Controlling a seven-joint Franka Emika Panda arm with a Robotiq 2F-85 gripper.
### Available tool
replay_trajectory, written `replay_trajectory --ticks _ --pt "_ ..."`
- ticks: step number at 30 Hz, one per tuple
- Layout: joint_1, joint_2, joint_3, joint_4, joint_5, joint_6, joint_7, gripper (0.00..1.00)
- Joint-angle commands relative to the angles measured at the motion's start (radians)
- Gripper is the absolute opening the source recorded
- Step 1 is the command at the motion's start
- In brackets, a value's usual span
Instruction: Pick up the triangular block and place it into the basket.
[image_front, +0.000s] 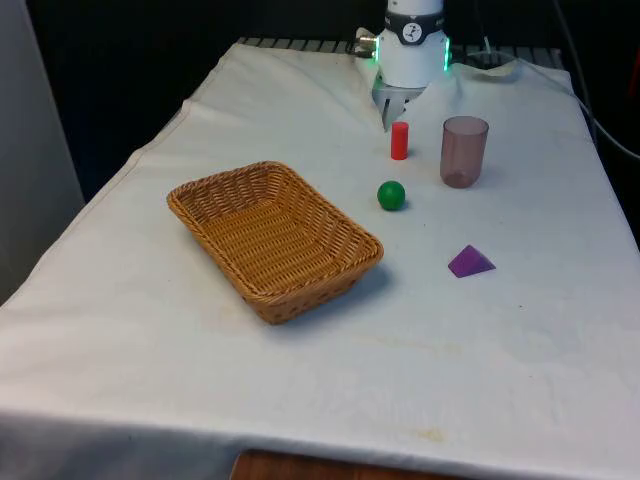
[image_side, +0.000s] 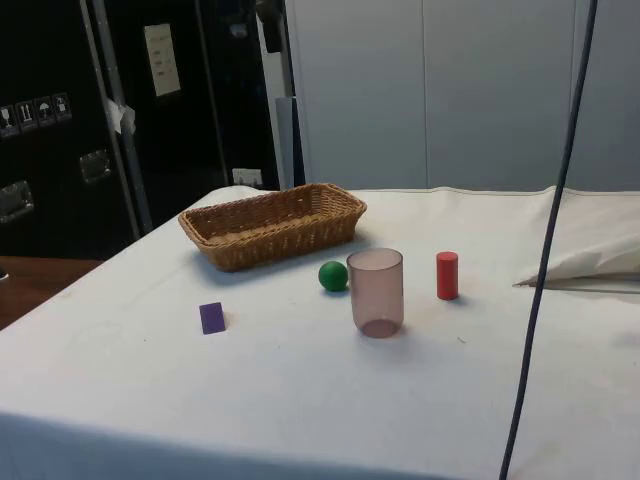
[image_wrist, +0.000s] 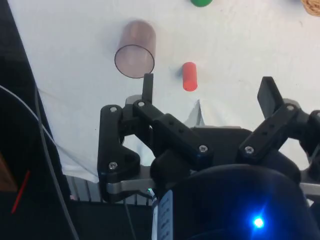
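Observation:
The purple triangular block lies on the white cloth at the front view's right, well apart from the wicker basket. In the side view the block sits nearest the camera, with the basket further back. My gripper hangs high above the table, out of the front view and far from the block. It is open, with nothing between its fingers. The gripper looks down on the cloth.
A red cylinder stands upright on the cloth. A translucent brownish cup stands to its right in the front view. A green ball lies between the cylinder and the basket. A dark cable crosses the side view.

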Motion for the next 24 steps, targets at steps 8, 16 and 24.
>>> replay_trajectory --ticks 8,16,24 --pt "0.009 0.012 0.044 -0.014 -0.018 0.032 0.056 1.00" --pt "0.012 0.047 0.076 -0.011 -0.011 0.076 0.087 1.00" --pt "0.008 0.103 0.097 0.008 0.001 0.120 0.109 1.00"
